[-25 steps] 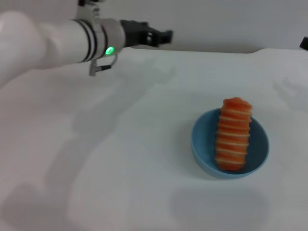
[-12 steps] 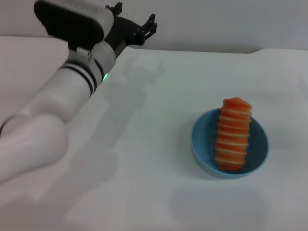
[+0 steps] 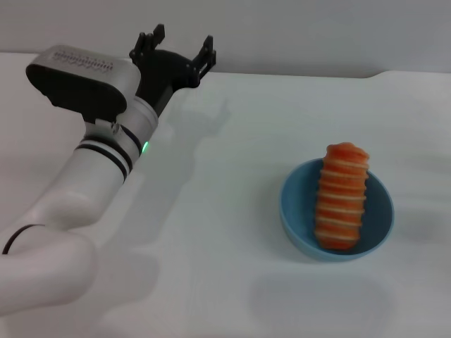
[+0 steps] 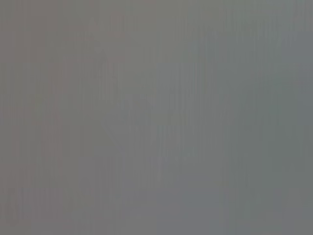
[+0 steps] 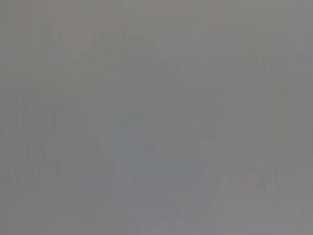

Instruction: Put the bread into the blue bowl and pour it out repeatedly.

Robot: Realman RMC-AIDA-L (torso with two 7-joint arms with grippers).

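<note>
Here the bread [image 3: 342, 196] lies in the blue bowl [image 3: 291, 215] on the white worktop [image 3: 232, 267]; the left claw [image 3: 176, 48] hangs wide, empty, well apart.

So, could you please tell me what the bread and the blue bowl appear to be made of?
The bread looks like moulded plastic or foam rather than real bread: uniform orange with even cream ridges and a smooth surface. The blue bowl seems to be smooth plastic or glazed ceramic, evenly light blue; the head view cannot settle which.
</note>
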